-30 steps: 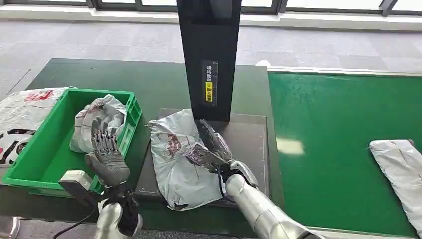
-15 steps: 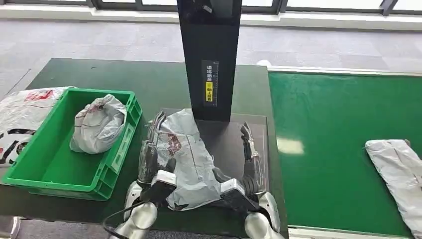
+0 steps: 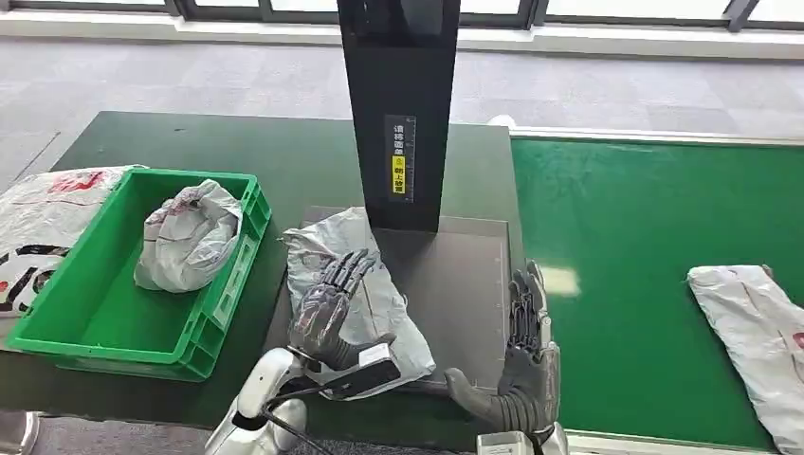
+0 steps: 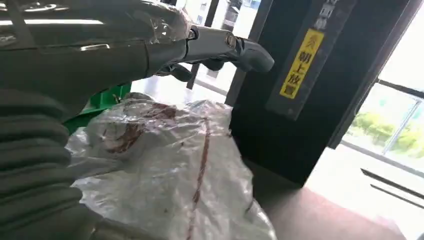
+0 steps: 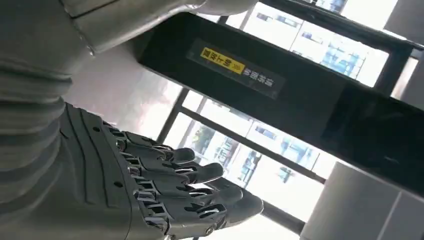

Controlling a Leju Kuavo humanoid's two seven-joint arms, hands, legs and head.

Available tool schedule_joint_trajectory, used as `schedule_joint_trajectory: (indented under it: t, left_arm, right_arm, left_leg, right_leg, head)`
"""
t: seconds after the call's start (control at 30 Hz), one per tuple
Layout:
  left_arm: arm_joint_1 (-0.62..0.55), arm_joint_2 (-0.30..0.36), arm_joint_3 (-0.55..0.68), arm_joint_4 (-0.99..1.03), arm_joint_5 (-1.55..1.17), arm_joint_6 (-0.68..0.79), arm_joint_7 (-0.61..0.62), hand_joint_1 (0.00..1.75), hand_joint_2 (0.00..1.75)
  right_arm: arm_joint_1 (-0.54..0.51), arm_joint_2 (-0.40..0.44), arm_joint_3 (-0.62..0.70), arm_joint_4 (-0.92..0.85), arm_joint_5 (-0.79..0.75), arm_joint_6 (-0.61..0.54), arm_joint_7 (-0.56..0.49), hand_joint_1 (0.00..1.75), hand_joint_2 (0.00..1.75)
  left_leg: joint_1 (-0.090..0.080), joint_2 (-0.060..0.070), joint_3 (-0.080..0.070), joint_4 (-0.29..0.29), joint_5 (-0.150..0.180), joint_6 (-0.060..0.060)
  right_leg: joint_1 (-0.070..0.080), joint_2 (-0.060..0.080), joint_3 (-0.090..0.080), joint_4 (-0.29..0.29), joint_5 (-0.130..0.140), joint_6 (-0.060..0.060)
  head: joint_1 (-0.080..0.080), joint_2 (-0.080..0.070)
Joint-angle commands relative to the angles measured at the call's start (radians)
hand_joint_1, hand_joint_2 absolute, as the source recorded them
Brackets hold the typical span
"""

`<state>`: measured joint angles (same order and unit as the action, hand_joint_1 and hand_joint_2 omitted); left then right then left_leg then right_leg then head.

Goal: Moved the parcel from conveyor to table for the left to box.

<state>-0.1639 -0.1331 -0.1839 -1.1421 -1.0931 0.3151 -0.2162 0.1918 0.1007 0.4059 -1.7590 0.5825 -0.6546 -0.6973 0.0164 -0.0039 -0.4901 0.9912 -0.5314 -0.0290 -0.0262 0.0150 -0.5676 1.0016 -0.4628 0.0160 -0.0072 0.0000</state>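
A crumpled grey plastic parcel [image 3: 391, 313] with red print lies on the dark platform [image 3: 460, 284] in front of the black column [image 3: 398, 104]. My left hand [image 3: 327, 308] is over the parcel's near left part, fingers spread, gripping nothing. In the left wrist view its fingers stretch above the parcel [image 4: 175, 175]. My right hand [image 3: 526, 355] stands at the platform's right front edge with straight fingers, apart from the parcel. The right wrist view shows that hand [image 5: 165, 190] holding nothing.
A green bin [image 3: 95, 327] at the left holds another grey parcel [image 3: 190, 237]. A white printed bag [image 3: 38, 218] lies to the left of the bin. To the right, the green conveyor [image 3: 645, 275] carries a further grey parcel [image 3: 749, 327].
My left hand swung from the bin over to the parcel. My right hand moved away from the parcel and drew back to the platform's right front edge. The conveyor parcel drifted slightly left.
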Motion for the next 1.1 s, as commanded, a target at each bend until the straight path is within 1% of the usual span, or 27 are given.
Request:
schedule_joint_trajectory:
  t: [0.03, 0.07, 0.2, 0.27, 0.47, 0.57, 0.67, 0.7, 0.73, 0.77, 0.87, 0.9, 0.93, 0.97, 1.0, 1.03, 1.07, 1.1]
  left_arm:
    - [-0.002, 0.08, -0.012, 0.103, -0.265, -0.098, 0.187, 0.0, 0.0]
    - [0.001, 0.091, -0.008, 0.112, -0.304, -0.106, 0.208, 0.0, 1.75]
    - [0.006, 0.11, 0.004, 0.145, -0.315, -0.127, 0.203, 0.0, 1.75]
    - [0.006, 0.11, 0.004, 0.145, -0.315, -0.127, 0.203, 0.0, 1.75]
    - [0.004, 0.11, 0.005, 0.148, -0.315, -0.129, 0.203, 0.0, 1.75]
    - [-0.01, 0.124, -0.003, 0.211, -0.349, -0.195, 0.218, 0.0, 1.75]
    - [0.005, 0.133, -0.01, 0.251, -0.386, -0.223, 0.234, 0.0, 1.75]
    - [0.009, 0.133, -0.01, 0.253, -0.387, -0.224, 0.234, 0.05, 1.75]
    - [0.017, 0.134, -0.006, 0.243, -0.379, -0.22, 0.222, 0.31, 1.75]
    - [0.021, 0.136, -0.004, 0.237, -0.377, -0.219, 0.218, 1.75, 1.75]
    - [0.041, 0.151, 0.006, 0.184, -0.358, -0.221, 0.196, 1.75, 1.75]
    - [0.052, 0.16, 0.008, 0.159, -0.357, -0.236, 0.194, 1.75, 1.75]
    - [0.056, 0.165, 0.011, 0.149, -0.341, -0.241, 0.172, 1.75, 1.75]
    - [0.065, 0.173, 0.012, 0.134, -0.327, -0.248, 0.156, 1.75, 1.75]
    - [0.066, 0.175, 0.013, 0.132, -0.325, -0.249, 0.154, 1.75, 1.75]
    - [0.069, 0.178, 0.014, 0.129, -0.324, -0.249, 0.153, 1.75, 1.75]
    - [0.069, 0.178, 0.014, 0.129, -0.324, -0.249, 0.153, 1.75, 1.75]
    - [0.069, 0.178, 0.014, 0.129, -0.324, -0.249, 0.153, 1.75, 1.75]
  right_arm:
    - [-0.01, -0.073, 0.028, -0.09, -0.022, 0.013, -0.001, 0.0, 1.75]
    - [-0.019, -0.065, 0.026, -0.085, -0.016, 0.015, -0.001, 0.0, 1.75]
    - [-0.021, -0.056, 0.022, -0.078, -0.011, 0.021, -0.001, 0.0, 1.75]
    - [-0.021, -0.056, 0.022, -0.078, -0.011, 0.021, -0.001, 0.0, 1.75]
    - [-0.02, -0.056, 0.023, -0.077, -0.011, 0.022, -0.001, 0.0, 1.75]
    - [-0.02, -0.055, 0.026, -0.073, -0.004, 0.024, -0.001, 0.0, 1.75]
    - [-0.036, -0.048, 0.024, -0.064, -0.004, 0.035, -0.001, 0.0, 1.75]
    - [-0.038, -0.047, 0.024, -0.065, -0.005, 0.037, -0.001, 0.0, 1.75]
    - [-0.042, -0.046, 0.022, -0.063, -0.007, 0.041, -0.001, 0.0, 1.75]
    - [-0.043, -0.045, 0.021, -0.063, -0.008, 0.042, -0.001, 0.0, 1.75]
    - [-0.041, -0.047, 0.016, -0.069, -0.012, 0.048, -0.001, 0.0, 1.75]
    - [-0.043, -0.05, 0.016, -0.069, -0.016, 0.051, -0.001, 0.0, 1.75]
    - [-0.044, -0.052, 0.016, -0.068, -0.019, 0.052, -0.001, 0.0, 1.75]
    - [-0.044, -0.057, 0.016, -0.066, -0.027, 0.053, -0.001, 0.0, 1.75]
    - [-0.044, -0.058, 0.016, -0.066, -0.028, 0.053, -0.001, 0.0, 1.75]
    - [-0.044, -0.06, 0.017, -0.066, -0.03, 0.053, -0.001, 0.0, 1.75]
    - [-0.044, -0.06, 0.017, -0.066, -0.03, 0.053, -0.001, 0.0, 1.75]
    - [-0.044, -0.06, 0.017, -0.066, -0.03, 0.053, -0.001, 0.0, 1.75]
  left_leg:
    - [0.0, 0.001, 0.001, -0.002, 0.0, 0.001]
    - [0.0, 0.001, 0.001, -0.002, 0.0, 0.001]
    - [0.0, 0.003, 0.003, -0.004, 0.001, 0.001]
    - [0.0, 0.002, 0.002, -0.003, 0.001, 0.001]
    - [0.0, 0.003, 0.004, -0.003, 0.001, 0.001]
    - [0.0, 0.002, 0.005, -0.003, 0.001, 0.001]
    - [0.0, 0.002, 0.008, -0.004, 0.001, 0.001]
    - [0.0, 0.002, 0.008, -0.005, 0.002, 0.001]
    - [0.0, 0.004, 0.009, -0.007, 0.003, 0.001]
    - [0.0, 0.003, 0.011, -0.005, 0.001, 0.001]
    - [0.0, 0.006, 0.01, -0.007, 0.004, 0.001]
    - [0.0, 0.002, 0.013, -0.003, 0.0, 0.0]
    - [0.0, 0.004, 0.008, -0.004, 0.002, 0.001]
    - [0.0, 0.005, 0.01, -0.005, 0.002, 0.001]
    - [0.001, 0.006, 0.005, -0.005, 0.004, 0.001]
    - [0.0, 0.004, 0.008, -0.004, 0.002, 0.0]
    - [0.001, 0.006, 0.006, -0.006, 0.003, 0.0]
    - [0.001, 0.004, 0.013, -0.004, 0.0, 0.0]
  right_leg:
    - [0.001, 0.0, 0.001, -0.002, 0.001, -0.002]
    - [0.0, 0.0, 0.001, -0.001, 0.0, -0.001]
    - [0.0, 0.002, 0.002, -0.003, 0.001, -0.002]
    - [0.0, 0.001, 0.002, -0.002, 0.001, -0.002]
    - [0.0, 0.001, 0.004, -0.002, 0.002, -0.002]
    - [0.0, 0.001, 0.005, -0.002, 0.001, -0.002]
    - [0.0, 0.001, 0.007, -0.002, 0.001, -0.002]
    - [0.0, 0.001, 0.008, -0.004, 0.002, -0.002]
    - [0.0, 0.002, 0.008, -0.005, 0.003, -0.003]
    - [0.0, 0.002, 0.012, -0.002, 0.001, -0.002]
    - [0.0, 0.003, 0.01, -0.004, 0.005, -0.004]
    - [0.0, 0.0, 0.014, -0.001, 0.0, -0.003]
    - [0.0, 0.0, 0.009, -0.002, 0.003, -0.003]
    - [0.0, 0.001, 0.01, -0.003, 0.003, -0.003]
    - [0.001, 0.002, 0.005, -0.003, 0.005, -0.004]
    - [0.0, 0.001, 0.008, -0.001, 0.002, -0.004]
    - [0.001, 0.002, 0.006, -0.003, 0.004, -0.005]
    - [0.0, 0.0, 0.013, -0.001, 0.0, -0.004]
  head:
    - [0.0, 0.0]
    - [0.0, 0.0]
    - [0.0, 0.0]
    - [0.0, 0.0]
    - [0.0, 0.0]
    - [0.0, 0.0]
    - [0.0, 0.0]
    - [0.0, 0.0]
    - [0.0, 0.0]
    - [0.0, 0.0]
    - [0.0, 0.0]
    - [0.0, 0.0]
    - [0.0, 0.0]
    - [0.0, 0.0]
    - [0.0, 0.0]
    - [0.0, 0.0]
    - [0.0, 0.0]
    - [0.0, 0.0]
